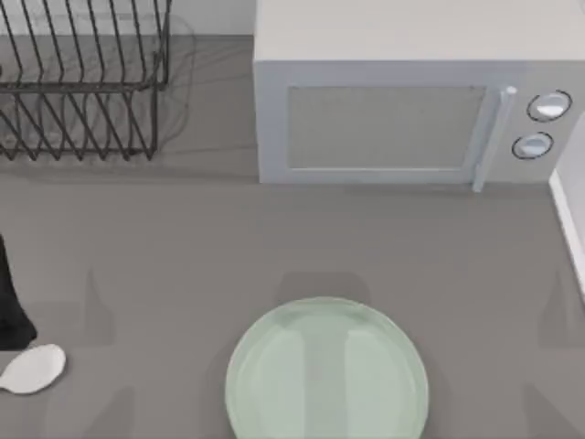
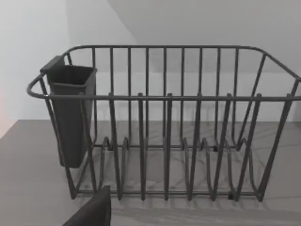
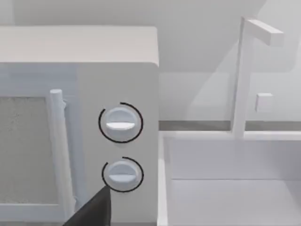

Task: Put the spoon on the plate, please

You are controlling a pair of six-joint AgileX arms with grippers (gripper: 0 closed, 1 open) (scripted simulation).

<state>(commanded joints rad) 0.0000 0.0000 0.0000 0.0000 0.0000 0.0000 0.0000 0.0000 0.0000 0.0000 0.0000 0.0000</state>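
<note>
Top view, left to right: the spoon point(image 1: 35, 369) lies flat on the grey tabletop point(image 1: 183, 265) at the left edge, toward the near left corner. It is small, plain white, and glossy, with a rounded oval bowl. The bowl end points toward the right and slightly toward the far edge; the narrower end runs off toward the left edge, so the long axis lies roughly along the near edge with a slight tilt. A dark part of the left arm point(image 1: 9, 302) stands at the left edge, directly on the far side of the spoon and close to it; whether it touches cannot be determined. The left claw's opening and any hold cannot be determined from these views.

The wire dish rack point(image 1: 82, 82) occupies the far left corner. In the left wrist view, the same rack point(image 2: 164, 122) faces the camera with a dark cup point(image 2: 70, 113) hung on one end.

The plate point(image 1: 326, 370) sits at the middle of the near edge, well apart from the spoon. It is large, round, pale green, and slightly translucent, with nothing on it.

The microwave point(image 1: 402, 101) stands along the far edge, right of centre, with its door shut. In the right wrist view, its two dials point(image 3: 120, 123) are visible beside a white sink point(image 3: 230, 188). The right claw's state cannot be determined.
</note>
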